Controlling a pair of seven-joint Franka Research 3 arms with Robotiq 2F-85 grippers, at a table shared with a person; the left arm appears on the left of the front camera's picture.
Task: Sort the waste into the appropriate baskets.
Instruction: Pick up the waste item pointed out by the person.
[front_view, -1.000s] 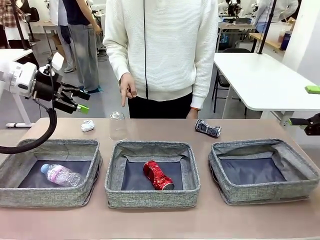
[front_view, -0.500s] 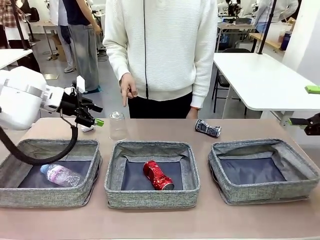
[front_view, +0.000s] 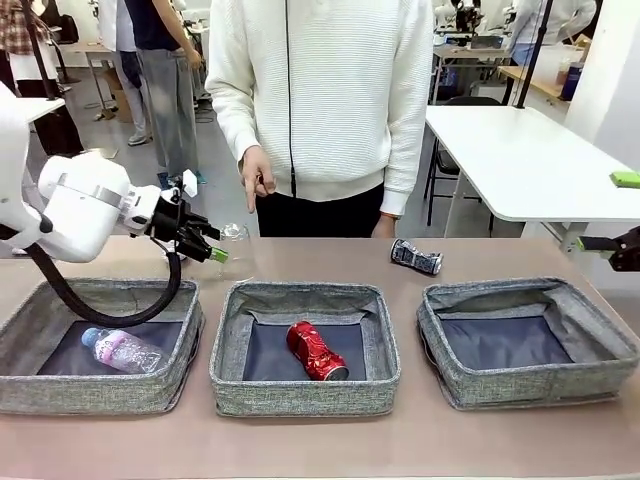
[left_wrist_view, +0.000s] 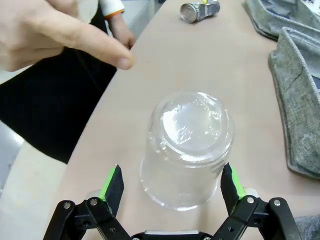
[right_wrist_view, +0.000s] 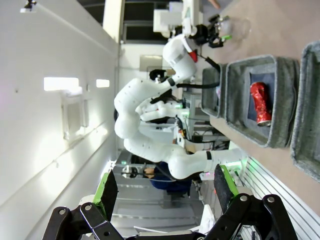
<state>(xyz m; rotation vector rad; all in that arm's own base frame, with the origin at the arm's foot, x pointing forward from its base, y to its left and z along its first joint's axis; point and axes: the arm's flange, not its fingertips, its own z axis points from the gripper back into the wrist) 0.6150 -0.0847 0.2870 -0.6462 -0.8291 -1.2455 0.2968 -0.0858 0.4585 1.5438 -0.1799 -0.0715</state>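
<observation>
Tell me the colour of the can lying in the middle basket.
The crushed can is red; the front view shows it best.

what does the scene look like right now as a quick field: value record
left pincer: open, one finger either side of the clear plastic cup, not closed on it
cup: upside down on the table, near its far edge
right pincer: open, holding nothing
left basket: holds the small clear bottle
middle basket: holds the crushed red can
dark can: lying on the table near the far edge, right of the cup
person's hand: above the far edge, close to the cup
</observation>
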